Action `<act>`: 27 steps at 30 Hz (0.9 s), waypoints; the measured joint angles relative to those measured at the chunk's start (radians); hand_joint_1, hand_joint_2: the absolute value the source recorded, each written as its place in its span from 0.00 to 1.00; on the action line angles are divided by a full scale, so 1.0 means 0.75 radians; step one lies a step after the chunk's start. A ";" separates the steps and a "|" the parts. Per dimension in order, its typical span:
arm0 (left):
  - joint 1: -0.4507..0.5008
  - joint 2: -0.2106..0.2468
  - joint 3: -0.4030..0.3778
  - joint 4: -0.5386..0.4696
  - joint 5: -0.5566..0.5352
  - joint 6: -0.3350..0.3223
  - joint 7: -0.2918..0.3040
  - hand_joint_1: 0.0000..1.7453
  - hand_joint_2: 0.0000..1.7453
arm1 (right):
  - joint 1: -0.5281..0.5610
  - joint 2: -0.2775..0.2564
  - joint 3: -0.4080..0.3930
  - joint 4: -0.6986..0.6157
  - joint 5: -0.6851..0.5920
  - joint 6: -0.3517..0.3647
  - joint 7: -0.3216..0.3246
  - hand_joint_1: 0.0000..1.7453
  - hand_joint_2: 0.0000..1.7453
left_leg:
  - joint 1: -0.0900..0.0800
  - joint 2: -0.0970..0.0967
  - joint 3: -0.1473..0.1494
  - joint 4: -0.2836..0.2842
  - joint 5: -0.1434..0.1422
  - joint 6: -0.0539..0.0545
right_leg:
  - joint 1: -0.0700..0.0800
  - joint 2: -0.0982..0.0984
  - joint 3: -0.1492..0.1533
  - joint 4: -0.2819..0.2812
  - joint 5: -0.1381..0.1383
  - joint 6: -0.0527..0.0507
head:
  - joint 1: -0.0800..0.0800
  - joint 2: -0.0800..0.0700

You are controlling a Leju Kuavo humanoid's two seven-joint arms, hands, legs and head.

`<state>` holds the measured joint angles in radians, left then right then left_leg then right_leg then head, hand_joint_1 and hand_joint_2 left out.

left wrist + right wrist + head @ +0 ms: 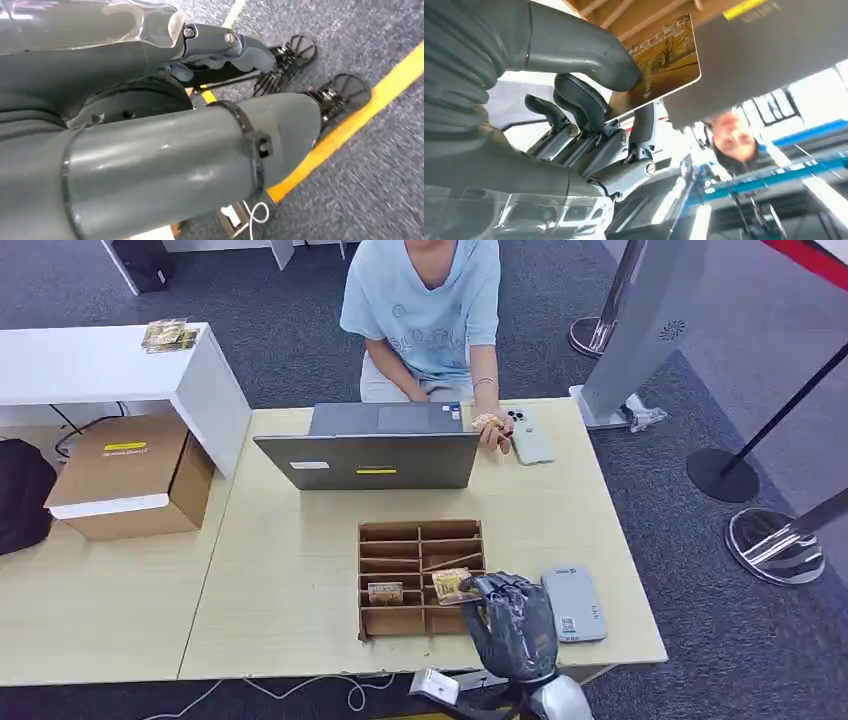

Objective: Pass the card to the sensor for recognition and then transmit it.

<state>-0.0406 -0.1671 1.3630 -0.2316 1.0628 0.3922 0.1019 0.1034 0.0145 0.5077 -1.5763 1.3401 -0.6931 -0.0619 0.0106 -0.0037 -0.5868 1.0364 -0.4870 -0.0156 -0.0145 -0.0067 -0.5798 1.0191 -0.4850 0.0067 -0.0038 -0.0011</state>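
Observation:
My right hand [515,625] hovers over the near right corner of the cardboard sorter [420,530] and pinches a yellow-brown card [450,585]. In the right wrist view the thumb [574,50] presses this card [664,65] against a finger, just above the sorter's slots. Flat on the table, just right of the hand, lies the grey card sensor [573,603]. A second card [385,592] stands in a slot of the sorter. My left hand [225,45] hangs beside my body over the floor, holding nothing.
A grey laptop [370,460] stands behind the sorter. A person [425,310] sits across the table with a hand [487,422] on a small card beside a phone [530,435]. A cardboard box [130,475] sits at the left.

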 joint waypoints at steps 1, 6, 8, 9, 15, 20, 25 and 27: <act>0.000 -0.002 0.000 -0.001 0.001 0.002 -0.001 0.00 0.00 | 0.005 0.007 -0.009 -0.015 -0.010 0.000 -0.027 1.00 1.00 | 0.000 0.000 0.000 0.000 0.000 0.000 | 0.000 0.000 0.000 0.000 0.000 0.000 | 0.000 0.000; 0.000 -0.003 0.000 0.000 0.000 0.018 -0.011 0.00 0.00 | 0.021 0.063 -0.071 -0.090 -0.064 -0.001 -0.238 1.00 1.00 | 0.000 0.000 0.000 0.000 0.000 0.000 | 0.000 0.000 0.000 0.000 0.000 0.000 | 0.000 0.000; 0.000 -0.004 0.000 0.000 0.000 0.024 -0.012 0.00 0.00 | 0.022 0.088 -0.098 -0.112 -0.067 -0.001 -0.315 1.00 1.00 | 0.000 0.000 0.000 0.000 0.000 0.000 | 0.000 0.000 0.000 0.000 0.000 0.000 | 0.000 0.000; -0.001 -0.004 0.000 0.000 0.000 0.026 -0.013 0.00 0.00 | 0.020 0.101 -0.110 -0.117 -0.070 -0.001 -0.345 1.00 1.00 | 0.000 0.000 0.000 0.000 0.000 0.000 | 0.000 0.000 0.000 0.000 0.000 0.000 | 0.000 0.000; -0.001 -0.004 0.000 0.000 0.001 0.044 -0.016 0.00 0.00 | -0.045 0.164 -0.187 -0.145 -0.040 -0.001 -0.432 1.00 1.00 | 0.000 0.000 0.000 0.000 0.001 -0.002 | 0.000 0.000 0.000 0.000 0.001 -0.001 | 0.000 0.000; -0.001 -0.002 0.000 0.000 0.001 0.043 -0.019 0.00 0.00 | -0.137 0.207 -0.275 -0.184 -0.019 -0.001 -0.519 1.00 1.00 | 0.000 0.000 0.000 0.000 0.002 -0.002 | 0.000 0.000 0.000 0.000 0.001 -0.001 | 0.000 0.000; -0.001 0.001 0.000 -0.001 0.001 0.043 -0.020 0.00 0.00 | -0.197 0.249 -0.350 -0.219 -0.023 -0.002 -0.605 1.00 1.00 | 0.000 0.000 0.000 0.000 0.002 -0.002 | 0.000 0.000 0.000 0.000 0.001 -0.001 | 0.001 0.000; -0.001 0.004 0.000 0.000 0.000 0.042 -0.013 0.00 0.00 | -0.216 0.268 -0.373 -0.229 -0.023 -0.002 -0.631 1.00 1.00 | 0.000 0.000 0.000 0.000 0.002 -0.003 | 0.000 0.000 0.000 0.001 0.001 -0.001 | 0.000 0.000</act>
<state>-0.0414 -0.1644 1.3630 -0.2319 1.0628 0.4235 0.0923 -0.0584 0.2152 0.2281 -1.7483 1.3230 -0.6943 -0.5353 0.0109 -0.0037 -0.5865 1.0364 -0.4855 -0.0175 -0.0144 -0.0066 -0.5795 1.0195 -0.4841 0.0058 -0.0038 -0.0011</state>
